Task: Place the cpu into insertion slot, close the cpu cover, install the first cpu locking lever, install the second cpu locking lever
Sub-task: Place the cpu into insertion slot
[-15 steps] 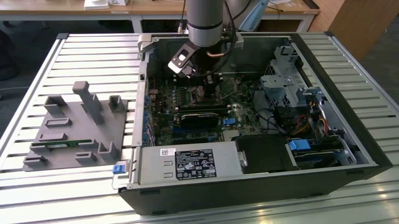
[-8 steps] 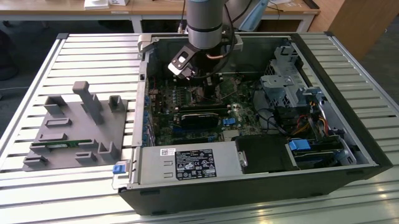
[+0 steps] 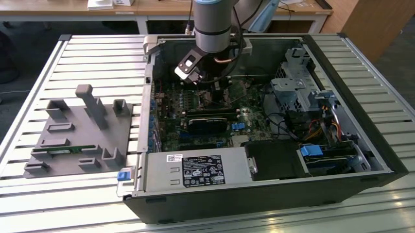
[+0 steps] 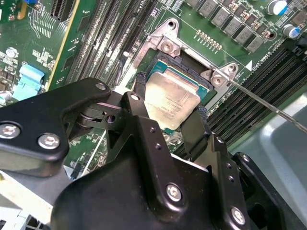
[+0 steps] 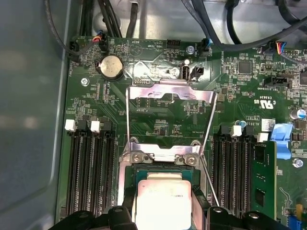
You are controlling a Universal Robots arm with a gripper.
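- A slatted metal table [image 3: 77,53] carries an open computer case [image 3: 259,201]. Wooden desks [image 3: 162,7] run along the top of the exterior view behind it.
- At the exterior view's left, a grey fixture tray [image 3: 77,136] lies on the table just beside the case. A green memory stick [image 3: 68,150] rests in it.
- The arm [image 3: 213,19] comes down from the upper centre of the exterior view into the case, over the green motherboard [image 3: 172,107].
- The gripper [image 4: 169,103] hangs low over the socket area. In both wrist views its black fingers [image 4: 199,127] press against two opposite edges of the cpu [image 4: 175,93], so it is clamped on the chip.
- The cpu is level, silvery top upward, within the black frame of the insertion slot [image 4: 188,60]. Whether it is fully seated or held just above the pins cannot be told.
- The cpu cover [image 5: 163,90] stands open in the first wrist view, swung back from its hinge, and the board shows through its window.
- A thin wire locking lever [image 4: 264,103] runs from a corner of the socket's metal bracket out across the long black memory slots [image 5: 88,167].
- A round coin battery [image 5: 111,67] sits on the board beyond the raised cover.
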